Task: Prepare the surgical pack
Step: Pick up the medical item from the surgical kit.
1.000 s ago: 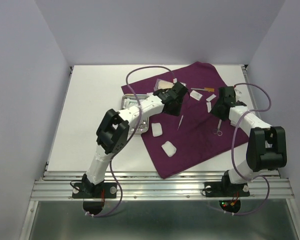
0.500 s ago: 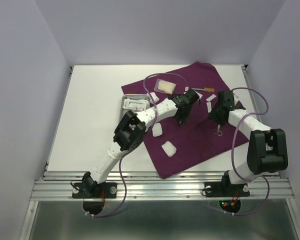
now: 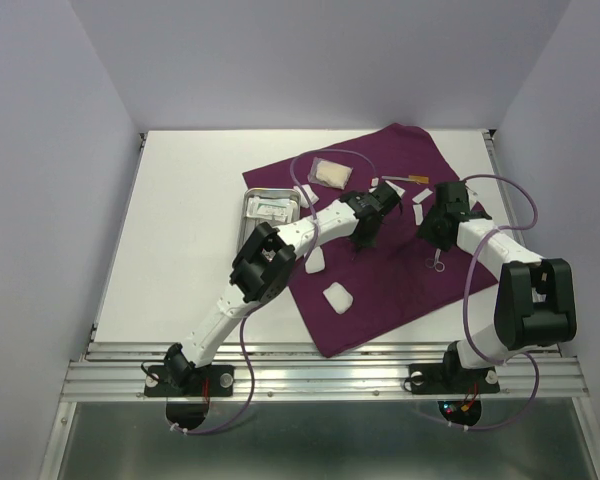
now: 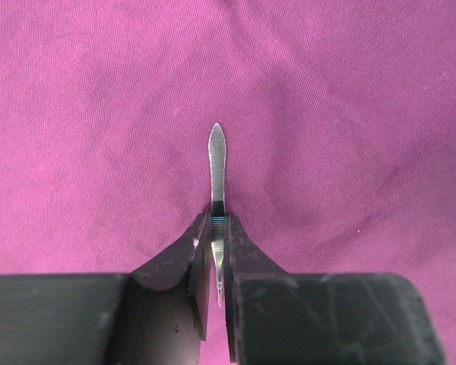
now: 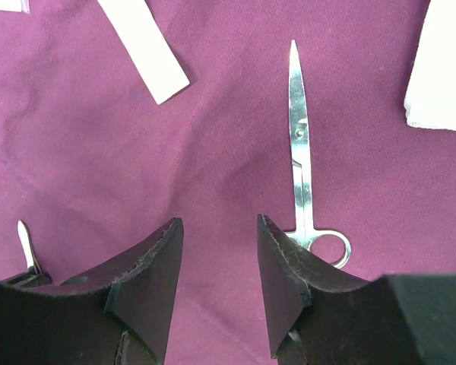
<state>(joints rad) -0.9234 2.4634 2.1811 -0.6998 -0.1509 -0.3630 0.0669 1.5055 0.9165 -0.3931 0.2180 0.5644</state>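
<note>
While the left gripper (image 4: 218,237) stood over the purple cloth (image 4: 342,114), its jaws were drawn in to a narrow slit and pinched the silver forceps (image 4: 217,163) flat between the pads. The forceps' broad end stuck out ahead of the fingertips. Whether they were off the cloth could not be told.

- Right gripper (image 5: 220,251): jaws about half open, nothing between them, only bare cloth in the gap.
- Scissors (image 5: 299,129) lay closed on the cloth just beside the right-hand finger, blades pointing away. The ring handle ran under that finger's edge; contact could not be told.
- Overhead: both grippers sat mid-cloth, near each other, the left (image 3: 361,240) at the forceps and the right (image 3: 433,236) just above the scissors (image 3: 437,262).
- Steel tray (image 3: 248,205) sat at the cloth's left edge with a packet inside. Two gauze squares (image 3: 337,297) lay on the near part of the cloth. A clear packet (image 3: 330,172) lay at the far side.

Against a second earlier:
- The left arm had swung from the tray end out to the forceps, which then lay loose on the cloth.
- Its jaws had closed from roughly half open.
- The right gripper had barely shifted.
- The clear packet, then partly hidden under the left arm, showed in full.
</note>
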